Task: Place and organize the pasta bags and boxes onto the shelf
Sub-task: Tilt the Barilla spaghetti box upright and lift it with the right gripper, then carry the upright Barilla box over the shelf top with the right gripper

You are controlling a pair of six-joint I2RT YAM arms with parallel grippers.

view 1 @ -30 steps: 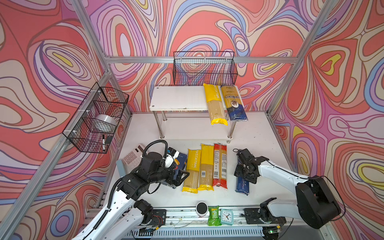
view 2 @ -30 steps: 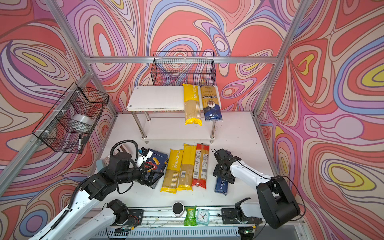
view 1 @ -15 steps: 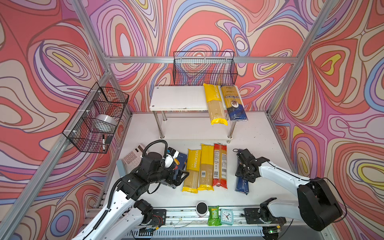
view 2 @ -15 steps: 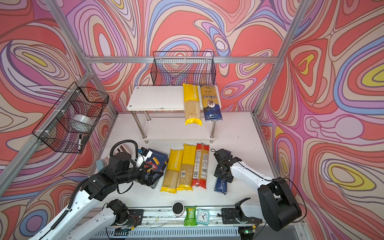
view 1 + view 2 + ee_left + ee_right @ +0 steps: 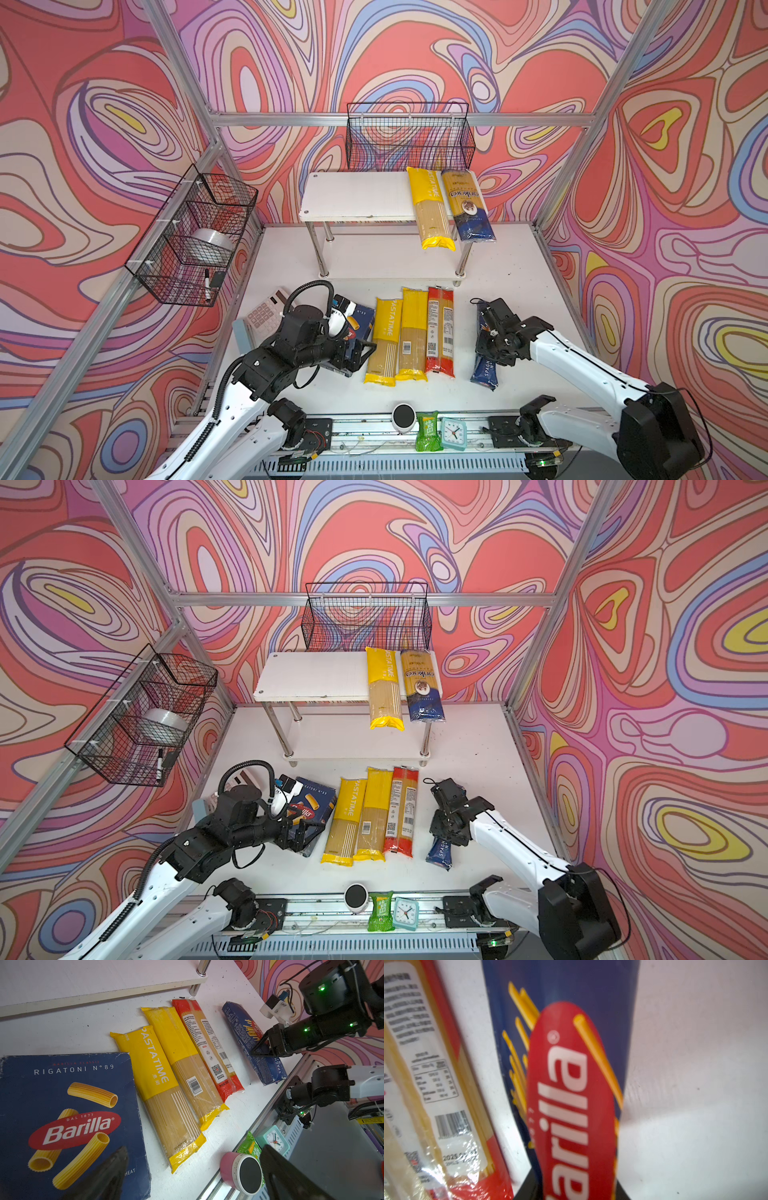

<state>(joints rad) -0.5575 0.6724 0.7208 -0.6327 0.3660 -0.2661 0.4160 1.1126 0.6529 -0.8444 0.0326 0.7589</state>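
My right gripper (image 5: 487,353) (image 5: 575,1188) is shut on the long narrow blue spaghetti box (image 5: 484,372) (image 5: 571,1084), which lies on the table right of the bags. My left gripper (image 5: 359,353) (image 5: 193,1178) hangs open over the near edge of the wide rigatoni box (image 5: 316,800) (image 5: 62,1105), one finger above the box and one beyond it. Two yellow-ended bags (image 5: 386,336) (image 5: 411,332) and a red-ended bag (image 5: 439,332) lie side by side between the boxes. The white shelf (image 5: 353,199) holds a yellow bag (image 5: 430,212) and a gold and blue bag (image 5: 467,208) at the right of its top board.
A black wire basket (image 5: 409,137) hangs behind the shelf and another (image 5: 191,237) on the left wall. A calculator (image 5: 266,316) lies left of the rigatoni box. A pink speaker (image 5: 404,415), a green snack packet (image 5: 428,432) and a small clock (image 5: 453,434) sit on the front rail.
The right gripper's jaws have closed in onto the spaghetti box. The left arm and the bags have not moved.
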